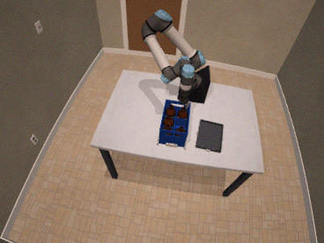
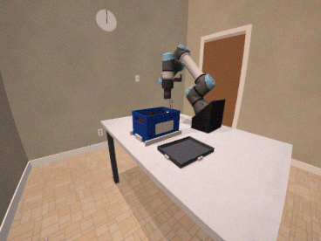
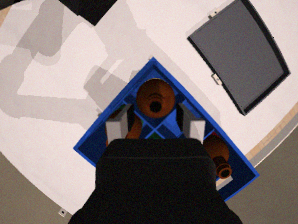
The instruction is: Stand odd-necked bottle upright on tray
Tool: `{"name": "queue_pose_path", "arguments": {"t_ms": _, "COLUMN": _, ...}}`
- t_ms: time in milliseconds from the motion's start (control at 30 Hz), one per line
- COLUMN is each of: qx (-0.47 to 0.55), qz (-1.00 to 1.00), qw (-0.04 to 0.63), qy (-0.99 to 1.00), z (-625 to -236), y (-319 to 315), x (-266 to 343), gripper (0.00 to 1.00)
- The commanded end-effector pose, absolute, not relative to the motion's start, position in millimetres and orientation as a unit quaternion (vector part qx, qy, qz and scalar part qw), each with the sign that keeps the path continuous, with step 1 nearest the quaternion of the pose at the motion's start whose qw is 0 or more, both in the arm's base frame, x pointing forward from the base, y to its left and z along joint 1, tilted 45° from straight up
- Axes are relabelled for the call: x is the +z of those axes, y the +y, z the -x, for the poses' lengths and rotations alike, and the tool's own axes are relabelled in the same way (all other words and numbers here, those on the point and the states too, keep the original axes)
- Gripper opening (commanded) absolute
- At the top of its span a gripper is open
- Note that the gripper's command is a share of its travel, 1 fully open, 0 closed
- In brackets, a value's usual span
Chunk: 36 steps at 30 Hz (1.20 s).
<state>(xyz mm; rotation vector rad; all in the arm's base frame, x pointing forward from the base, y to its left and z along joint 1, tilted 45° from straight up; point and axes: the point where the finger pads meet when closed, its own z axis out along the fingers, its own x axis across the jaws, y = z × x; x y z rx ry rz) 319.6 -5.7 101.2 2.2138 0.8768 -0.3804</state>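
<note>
The room had olive-grey walls (image 2: pixel 65 87) and a floor (image 1: pixel 145 207) of tan tiles with a pale skirting board. A brown door (image 2: pixel 222 74) in a white frame stood behind the white table (image 2: pixel 244 175). A round clock (image 2: pixel 106 20) hung high on the wall.

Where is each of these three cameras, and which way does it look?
Top: high up, looking down at the table; the whole arm shows.
Exterior: across the room, at table height; arm and open gripper above the crate.
Wrist: on the arm, facing down; fingers show.
All share crate and tray.
</note>
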Motion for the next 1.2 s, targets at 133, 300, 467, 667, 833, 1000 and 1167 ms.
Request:
{"name": "queue_pose_path", "arguments": {"t_ms": 133, "qx": -0.148, "qz": -0.857, "qw": 0.357, "qy": 0.340, "z": -318.9, "y": -12.3, "x": 94.1, "gripper": 1.00}}
{"name": "queue_pose_path", "arguments": {"t_ms": 300, "qx": -0.148, "qz": -0.857, "qw": 0.357, "qy": 0.340, "z": -318.9, "y": -13.6, "x": 92.8, "gripper": 1.00}}
{"name": "queue_pose_path", "arguments": {"t_ms": 467, "qx": -0.147, "qz": -0.857, "qw": 0.357, "qy": 0.340, "z": -319.0, "y": -13.9, "x": 92.6, "gripper": 1.00}}
{"name": "queue_pose_path", "arguments": {"t_ms": 667, "qx": -0.147, "qz": -0.857, "qw": 0.357, "qy": 0.340, "z": -319.6, "y": -13.8, "x": 92.9, "gripper": 1.00}}
{"name": "queue_pose_path", "arguments": {"t_ms": 833, "qx": -0.147, "qz": -0.857, "qw": 0.357, "qy": 0.340, "z": -319.6, "y": -13.8, "x": 92.9, "gripper": 1.00}}
{"name": "queue_pose_path", "arguments": {"t_ms": 1000, "qx": -0.147, "qz": -0.857, "qw": 0.357, "qy": 0.340, "z": -319.5, "y": -13.8, "x": 92.9, "gripper": 1.00}}
{"name": "queue_pose_path", "arguments": {"t_ms": 1167, "qx": -0.147, "qz": -0.857, "qw": 0.357, "qy": 0.340, "z": -319.5, "y": -13.8, "x": 92.9, "gripper": 1.00}}
